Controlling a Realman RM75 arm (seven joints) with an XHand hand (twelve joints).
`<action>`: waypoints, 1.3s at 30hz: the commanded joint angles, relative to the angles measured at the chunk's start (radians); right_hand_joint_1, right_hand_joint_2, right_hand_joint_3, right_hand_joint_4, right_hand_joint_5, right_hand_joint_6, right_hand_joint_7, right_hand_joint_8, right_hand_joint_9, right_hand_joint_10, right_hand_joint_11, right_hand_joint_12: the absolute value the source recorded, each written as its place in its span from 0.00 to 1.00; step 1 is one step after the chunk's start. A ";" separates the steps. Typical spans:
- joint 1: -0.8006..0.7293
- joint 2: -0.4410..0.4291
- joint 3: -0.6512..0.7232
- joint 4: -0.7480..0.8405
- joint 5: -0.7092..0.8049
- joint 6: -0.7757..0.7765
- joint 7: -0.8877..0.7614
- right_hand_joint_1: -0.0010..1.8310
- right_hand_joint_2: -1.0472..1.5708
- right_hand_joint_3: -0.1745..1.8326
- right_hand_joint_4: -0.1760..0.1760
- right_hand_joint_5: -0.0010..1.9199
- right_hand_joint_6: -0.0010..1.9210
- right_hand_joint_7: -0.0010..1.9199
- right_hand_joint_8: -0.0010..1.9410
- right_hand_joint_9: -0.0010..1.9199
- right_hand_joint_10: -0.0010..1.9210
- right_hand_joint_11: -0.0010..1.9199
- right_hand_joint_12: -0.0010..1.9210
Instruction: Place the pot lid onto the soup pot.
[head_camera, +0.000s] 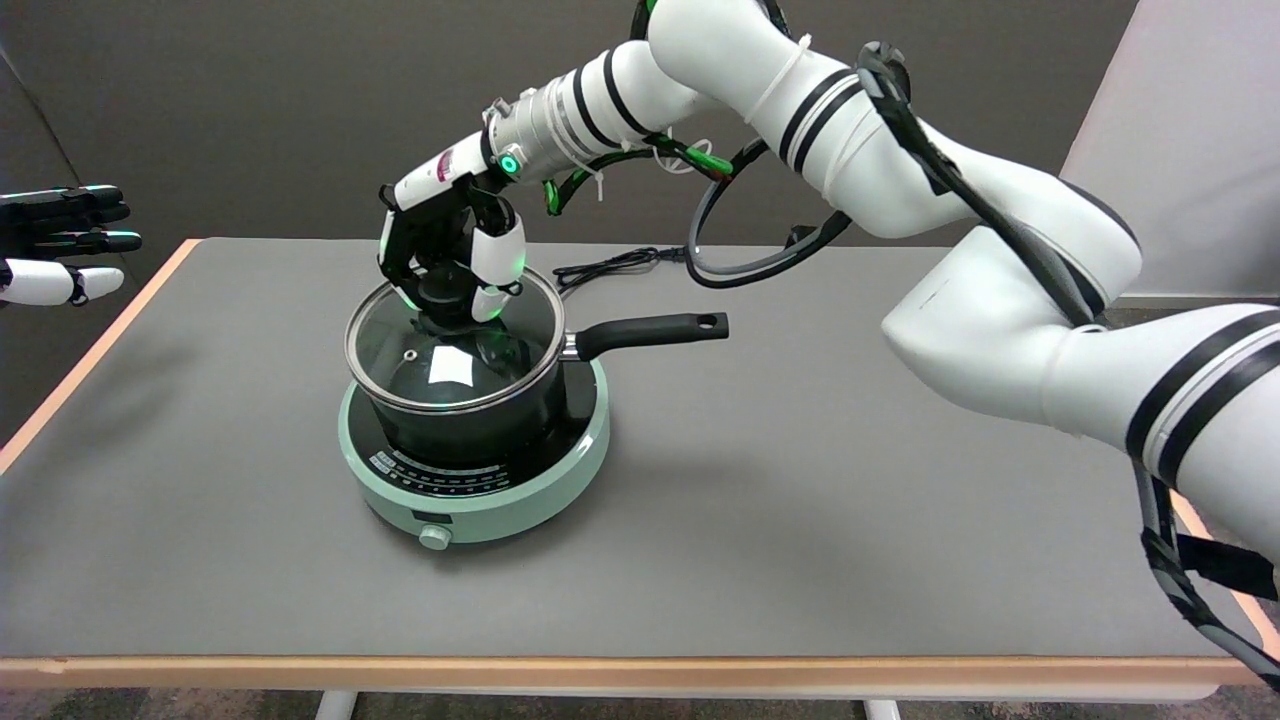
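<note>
A black soup pot (470, 425) with a long black handle (650, 332) pointing right stands on a mint-green induction cooker (480, 490). A glass lid (450, 350) with a metal rim lies over the pot's mouth, seemingly tilted a little with its far edge higher. My right hand (450, 255) reaches down from above and its fingers close around the lid's black knob (445, 292). A white light reflection shows on the glass.
The cooker's black power cord (610, 265) trails across the grey table (800, 500) behind the pot. My right arm spans the right side above the table. The idle left hand (60, 245) hangs in the air at the far left.
</note>
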 joint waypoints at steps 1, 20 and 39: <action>-0.003 0.004 0.005 -0.001 -0.022 0.001 0.000 0.73 0.77 0.31 1.00 0.35 0.56 0.43 0.71 0.40 0.82 0.32 0.76; -0.012 0.026 0.016 0.019 -0.012 -0.023 0.000 0.73 0.77 0.31 1.00 0.35 0.56 0.43 0.71 0.40 0.82 0.32 0.77; -0.012 0.032 0.034 0.028 -0.011 -0.055 0.035 0.58 0.65 0.54 0.83 0.37 0.26 0.43 0.29 0.39 0.59 0.24 0.80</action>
